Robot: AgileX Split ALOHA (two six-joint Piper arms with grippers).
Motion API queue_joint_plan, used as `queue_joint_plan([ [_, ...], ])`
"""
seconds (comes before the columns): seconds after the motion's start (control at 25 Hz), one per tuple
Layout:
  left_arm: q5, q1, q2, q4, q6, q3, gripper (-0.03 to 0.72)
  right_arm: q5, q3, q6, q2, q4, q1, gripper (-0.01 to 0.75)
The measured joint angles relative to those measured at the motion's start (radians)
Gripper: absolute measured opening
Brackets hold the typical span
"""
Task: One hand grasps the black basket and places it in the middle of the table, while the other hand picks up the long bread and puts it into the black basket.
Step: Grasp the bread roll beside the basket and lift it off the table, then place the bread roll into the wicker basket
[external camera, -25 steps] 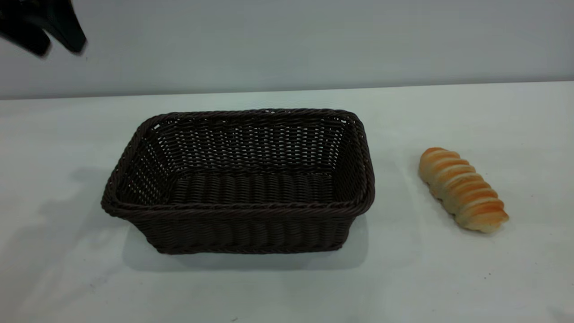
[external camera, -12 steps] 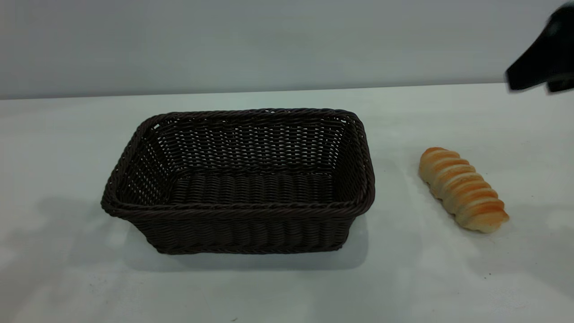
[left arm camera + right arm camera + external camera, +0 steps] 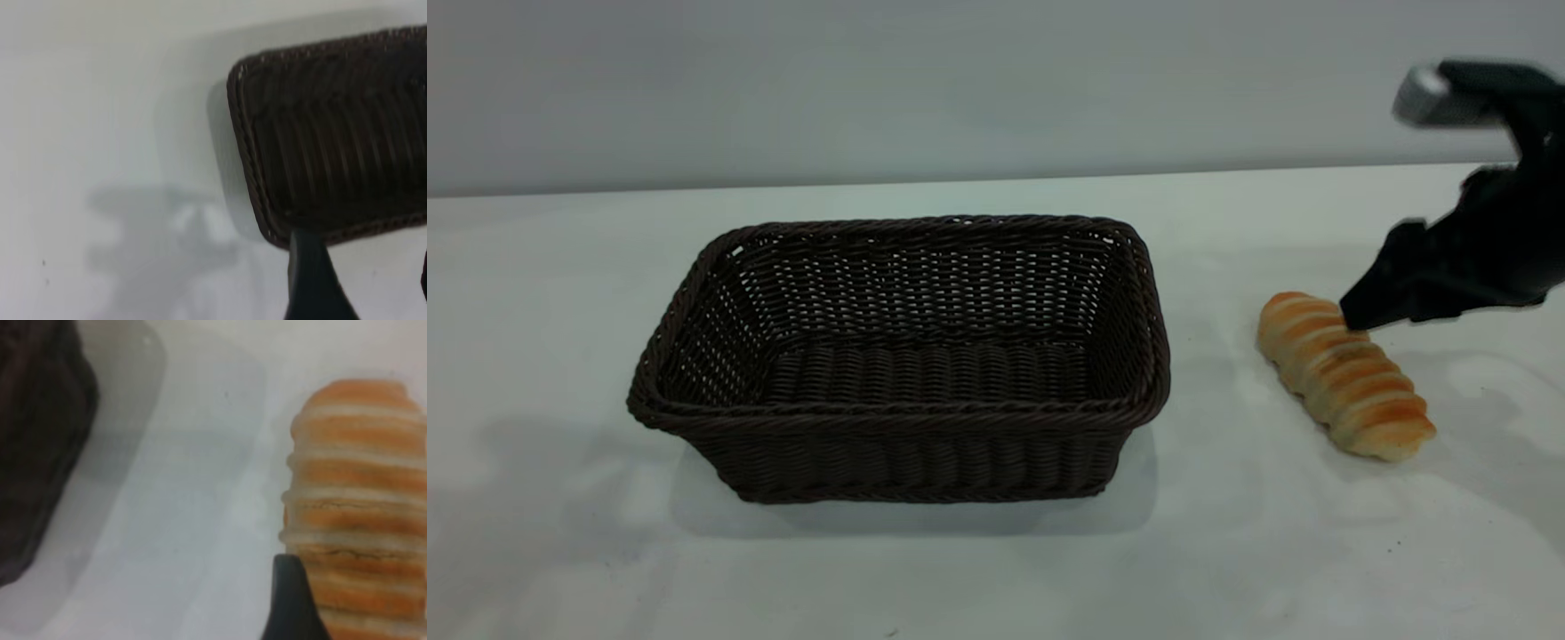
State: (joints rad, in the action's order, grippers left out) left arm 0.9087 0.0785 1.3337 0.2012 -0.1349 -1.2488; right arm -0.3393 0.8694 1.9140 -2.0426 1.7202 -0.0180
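Note:
The black basket (image 3: 898, 356) stands empty and upright on the white table (image 3: 996, 569), about mid-table. The long bread (image 3: 1343, 373) lies on the table to the basket's right, a gap apart. My right gripper (image 3: 1369, 311) hangs low over the bread's far end, open. In the right wrist view one dark finger (image 3: 288, 603) sits beside the bread (image 3: 360, 500); the other finger is out of frame. My left gripper (image 3: 367, 280) is outside the exterior view. Its wrist view shows it open and empty, above bare table just off the basket's corner (image 3: 267, 227).
A plain grey wall runs behind the table's far edge (image 3: 996, 182). The arms' shadows fall on the tabletop left of the basket and around the bread. The basket's side also shows in the right wrist view (image 3: 40, 453).
My left gripper has left the exterior view at the upper left. My right gripper came in from the upper right and dropped down to the bread's far end. Basket and bread have not moved.

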Motion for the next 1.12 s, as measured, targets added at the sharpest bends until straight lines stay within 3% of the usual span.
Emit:
queue_joint_plan([
  [0.2,0.029,0.000,0.000,0.000,0.000,0.000,0.457,-0.005,0.004,0.114,-0.107,0.081,0.000,0.483],
  [0.32,0.035,0.000,0.000,0.000,0.000,0.000,0.457,-0.015,0.010,0.122,-0.140,0.092,0.000,0.432],
  [0.4,0.036,0.000,0.000,0.000,0.000,0.000,0.457,-0.017,0.010,0.123,-0.146,0.094,0.000,0.371],
  [0.6,0.039,0.000,0.000,0.000,0.000,0.000,0.457,-0.011,0.011,0.077,-0.148,0.096,0.000,0.098],
  [0.64,0.042,0.000,0.000,0.000,0.000,0.000,0.457,-0.010,0.011,0.054,-0.146,0.096,0.000,0.071],
  [0.88,0.050,0.000,0.000,0.000,0.001,0.000,0.457,0.056,0.008,-0.108,-0.020,0.061,0.000,0.042],
  [1.12,0.051,0.000,0.000,0.000,0.001,0.000,0.457,0.077,0.005,-0.316,0.206,-0.107,0.010,0.039],
])
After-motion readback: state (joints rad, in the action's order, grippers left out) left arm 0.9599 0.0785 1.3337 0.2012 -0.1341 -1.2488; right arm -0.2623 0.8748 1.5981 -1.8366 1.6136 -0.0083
